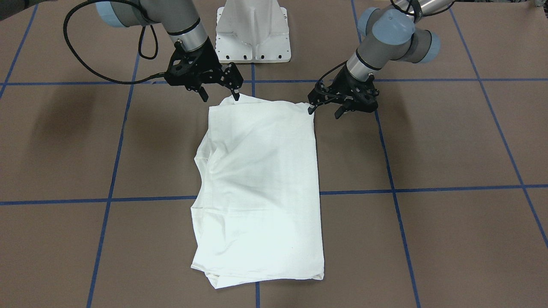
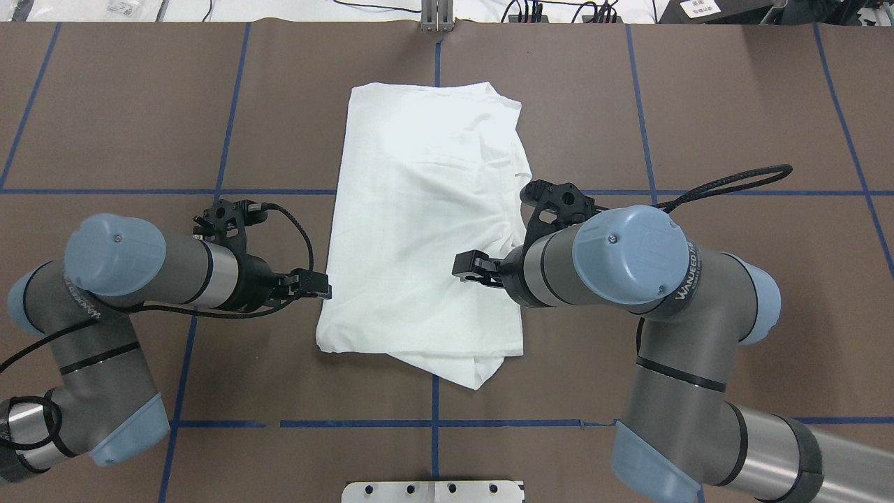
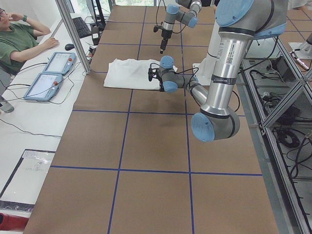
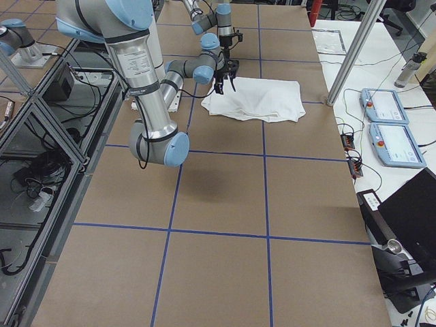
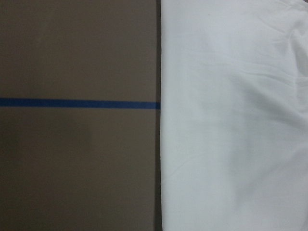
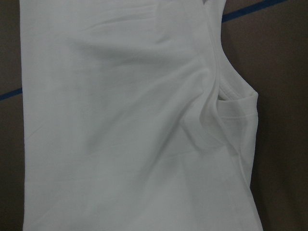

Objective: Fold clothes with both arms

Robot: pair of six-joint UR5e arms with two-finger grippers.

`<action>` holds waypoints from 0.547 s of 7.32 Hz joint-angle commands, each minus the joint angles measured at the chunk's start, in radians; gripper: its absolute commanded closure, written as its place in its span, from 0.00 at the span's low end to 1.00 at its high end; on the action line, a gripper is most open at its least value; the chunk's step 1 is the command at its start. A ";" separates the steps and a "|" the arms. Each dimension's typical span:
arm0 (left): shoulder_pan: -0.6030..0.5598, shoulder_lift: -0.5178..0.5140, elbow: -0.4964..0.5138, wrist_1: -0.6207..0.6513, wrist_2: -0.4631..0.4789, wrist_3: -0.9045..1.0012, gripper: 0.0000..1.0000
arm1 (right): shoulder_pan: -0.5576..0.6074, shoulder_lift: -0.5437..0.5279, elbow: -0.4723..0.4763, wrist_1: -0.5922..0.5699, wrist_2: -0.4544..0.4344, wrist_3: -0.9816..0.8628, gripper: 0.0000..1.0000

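T-shirt [image 1: 261, 179] folded, mid desk [image 1: 449, 141]. Left tool [image 1: 324, 112] & right tool [image 1: 219, 96] both spread apart, empty; left hovering by shirt's long edge, right hovering over shirt.

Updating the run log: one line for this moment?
T-shirt: flat, partly folded; left gripper: open, hovering by long left edge; right gripper: open, hovering over shirt

You have the white shirt [image 1: 261, 179] lying flat on the brown counter [image 1: 449, 149]. It is folded into a long rectangle with the plain side up, and the long edge on the robot's right is rumpled. The grey left arm [image 1: 398, 38] and right arm [image 1: 171, 17], both with light-blue caps, reach down toward the end nearest the robot. The left claw [image 1: 324, 112] and right claw [image 1: 220, 96] each have their jaws apart, with the tips in the air.
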 commanded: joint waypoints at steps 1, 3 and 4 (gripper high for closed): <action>0.049 -0.003 0.017 -0.002 0.028 -0.010 0.01 | -0.002 -0.013 0.001 0.023 -0.002 0.000 0.00; 0.065 -0.014 0.045 -0.004 0.047 -0.010 0.18 | -0.002 -0.013 0.001 0.023 -0.003 0.000 0.00; 0.065 -0.021 0.043 -0.004 0.047 -0.010 0.26 | -0.002 -0.013 0.001 0.023 -0.005 0.000 0.00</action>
